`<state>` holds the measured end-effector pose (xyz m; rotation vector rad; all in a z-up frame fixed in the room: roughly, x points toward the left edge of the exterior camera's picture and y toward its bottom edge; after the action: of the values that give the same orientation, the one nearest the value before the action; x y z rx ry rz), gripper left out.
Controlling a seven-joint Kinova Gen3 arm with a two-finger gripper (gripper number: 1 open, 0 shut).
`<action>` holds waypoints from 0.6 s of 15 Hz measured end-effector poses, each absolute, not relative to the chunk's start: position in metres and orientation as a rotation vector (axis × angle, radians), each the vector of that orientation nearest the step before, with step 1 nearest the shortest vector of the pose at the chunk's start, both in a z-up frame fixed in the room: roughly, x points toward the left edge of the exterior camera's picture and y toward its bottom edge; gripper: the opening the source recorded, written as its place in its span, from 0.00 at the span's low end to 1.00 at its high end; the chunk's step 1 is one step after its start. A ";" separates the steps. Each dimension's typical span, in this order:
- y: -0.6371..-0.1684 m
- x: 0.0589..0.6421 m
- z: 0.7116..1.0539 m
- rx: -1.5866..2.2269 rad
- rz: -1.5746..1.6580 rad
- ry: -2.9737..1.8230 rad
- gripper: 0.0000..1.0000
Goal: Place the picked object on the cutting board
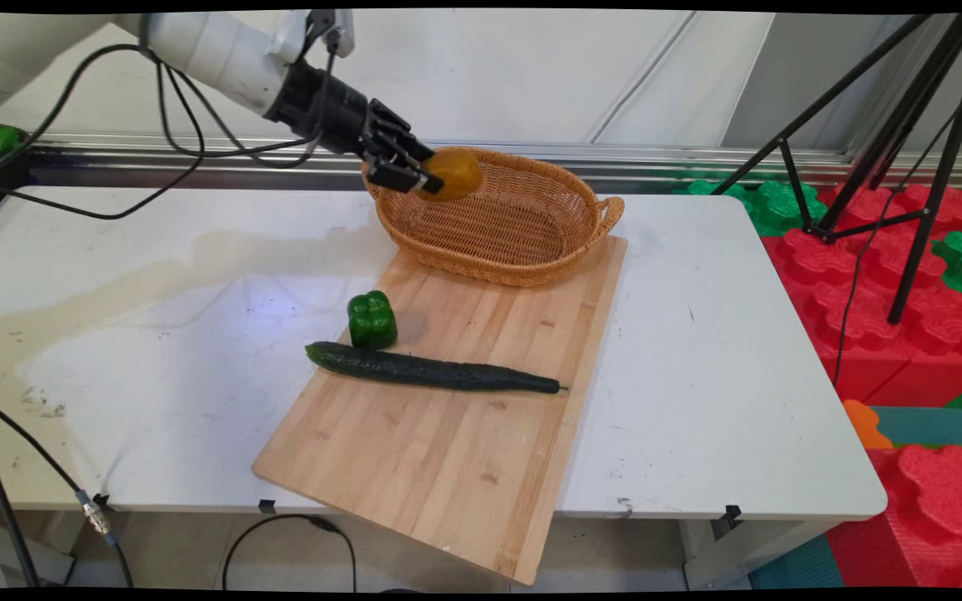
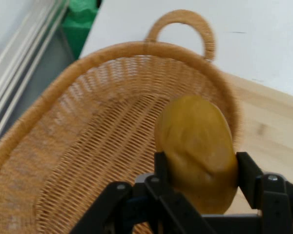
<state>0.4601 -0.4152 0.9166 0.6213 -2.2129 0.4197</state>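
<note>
Your hand (image 1: 424,177), top centre of the frame, grips a yellow-brown potato (image 1: 453,173) between its fingers, held above the left rim of the wicker basket (image 1: 523,229). The basket's hollow lies just right of and below the potato, on the cutting board (image 1: 448,417).
</note>
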 end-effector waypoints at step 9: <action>-0.360 0.438 0.920 0.571 0.300 -2.263 0.00</action>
<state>0.4377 -0.3603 0.9196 0.5708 -2.2633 0.3001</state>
